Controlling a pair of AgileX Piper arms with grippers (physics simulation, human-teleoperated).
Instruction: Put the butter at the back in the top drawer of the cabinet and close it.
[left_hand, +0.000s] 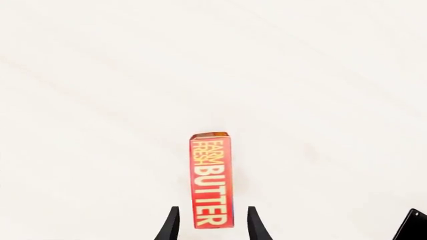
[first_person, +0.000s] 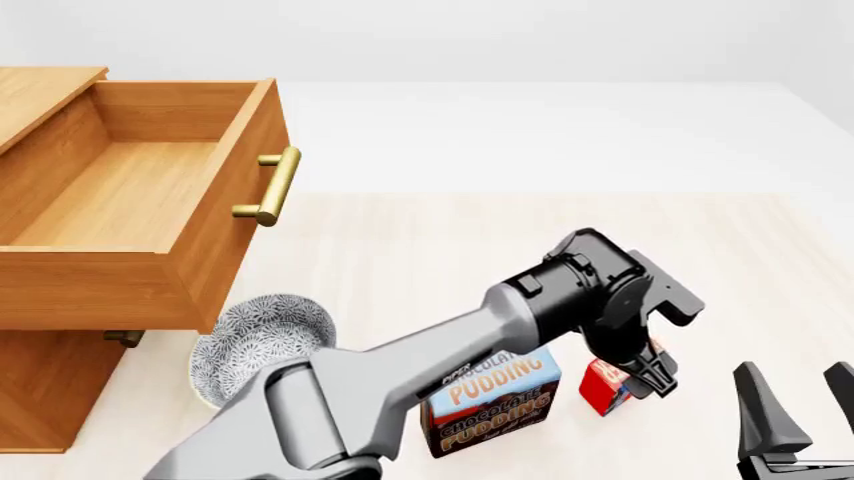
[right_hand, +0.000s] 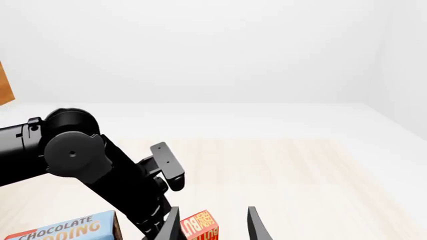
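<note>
The butter (left_hand: 212, 180), a small red-orange box with yellow lettering, rests on the pale table between the fingers of my left gripper (left_hand: 213, 227), which is open with a gap on each side. In the front view the left gripper (first_person: 646, 383) hangs over the butter (first_person: 603, 388), which is partly hidden. The top drawer (first_person: 134, 190) of the cabinet (first_person: 40, 400) is pulled open at the far left and its light wood interior is bare. My right gripper (first_person: 805, 400) is open and empty to the right of the butter. The butter also shows in the right wrist view (right_hand: 200, 227).
A chocolate pudding box (first_person: 497, 402) stands just left of the butter, under the left arm (first_person: 441, 350). A patterned bowl (first_person: 260, 340) sits by the cabinet's lower front. The drawer's brass handle (first_person: 271, 187) juts toward the table's middle.
</note>
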